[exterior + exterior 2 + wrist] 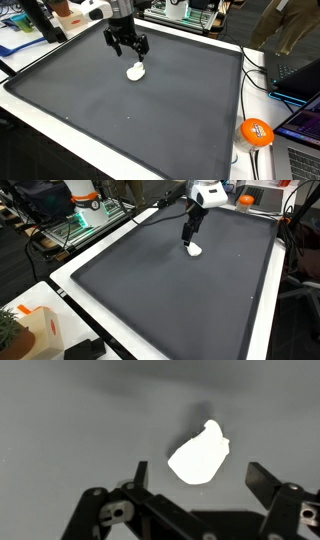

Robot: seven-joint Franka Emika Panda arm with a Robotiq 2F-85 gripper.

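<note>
White lump (200, 455), lying on the dark mat (150, 120) near its middle just beneath the gripper (131, 51), whose jaws stand spread and empty, appears light, soft and crushable; grasp it gently across its narrower middle.

A small white irregular lump (136, 71) — soft-looking, rumpled — lies on the dark grey mat (120, 120), nearer its middle than any edge.

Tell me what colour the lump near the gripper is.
The lump is white, clearest in the wrist view.
</note>
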